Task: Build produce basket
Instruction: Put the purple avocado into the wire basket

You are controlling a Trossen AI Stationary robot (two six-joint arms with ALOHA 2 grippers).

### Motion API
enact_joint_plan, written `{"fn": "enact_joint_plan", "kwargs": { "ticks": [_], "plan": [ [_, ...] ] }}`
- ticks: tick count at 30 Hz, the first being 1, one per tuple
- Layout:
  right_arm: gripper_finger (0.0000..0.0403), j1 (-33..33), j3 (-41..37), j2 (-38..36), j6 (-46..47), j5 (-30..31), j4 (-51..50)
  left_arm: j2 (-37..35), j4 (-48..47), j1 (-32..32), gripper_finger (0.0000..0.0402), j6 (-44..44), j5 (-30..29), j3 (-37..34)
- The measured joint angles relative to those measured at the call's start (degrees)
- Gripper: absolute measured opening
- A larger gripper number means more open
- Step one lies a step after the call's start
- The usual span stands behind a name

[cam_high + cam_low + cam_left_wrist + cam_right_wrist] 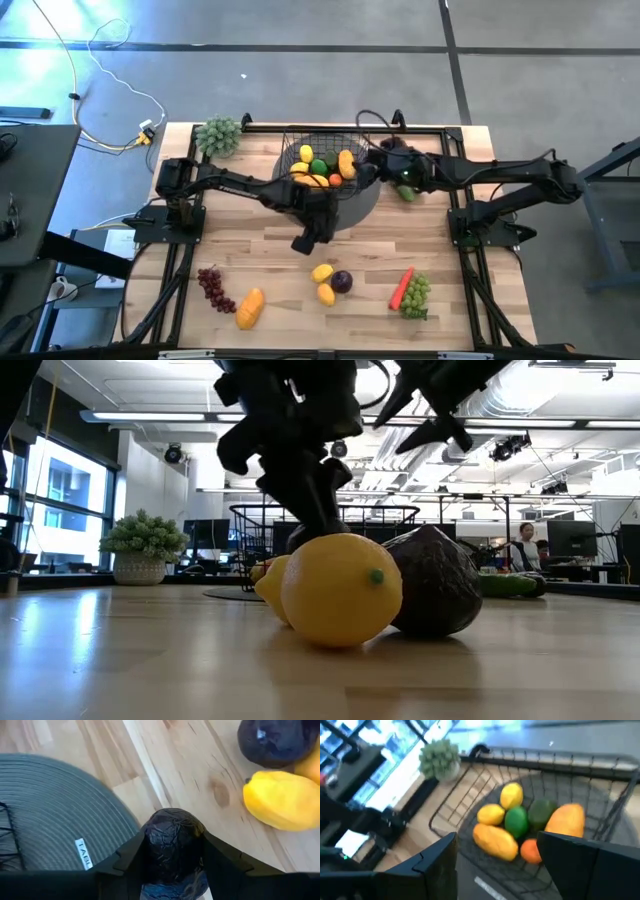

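Observation:
The black wire basket [322,150] stands on a flat grey disc [362,203] at the table's far middle. It holds lemons, a mango [565,821], a green fruit and an orange one. My left gripper [305,243] is just near of the disc, shut on a dark purple plum [173,845]. My right gripper [368,170] hangs open and empty over the basket's right rim, its fingers wide apart in the right wrist view [497,852]. Two lemons [323,272] and a second plum [342,282] lie on the wood near my left gripper. My left gripper pinches the plum by its two opposite sides [150,845] between its two fingers. The plum's rounded end sticks out past the fingertips. The fingers slant down toward the table's near side. The plum is clear of the wood.
Along the near side lie purple grapes [213,288], a mango [250,308], a carrot [401,287] and green grapes [417,295]. A green piece [406,191] lies right of the disc. A pale green bushy cluster [218,135] stands at the far left.

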Motion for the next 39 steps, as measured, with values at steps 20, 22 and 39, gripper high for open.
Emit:
{"fn": "enact_joint_plan", "kwargs": {
  "ticks": [20,22,39],
  "plan": [
    [0.0255,-6.9,0.0,-13.5,-12.0,4.1,-2.8,-0.1,-2.4,7.9,0.0152,-1.5,-1.3,16.1],
    [0.0255,-7.6,0.0,-13.6,-12.8,4.1,-3.4,-0.1,-1.9,9.3,0.0152,-1.5,-1.3,17.6],
    [0.0255,-18.1,0.0,-13.6,-24.4,0.8,-5.5,1.5,-0.8,19.0,0.0152,-9.5,0.9,18.6]
  ]
}}
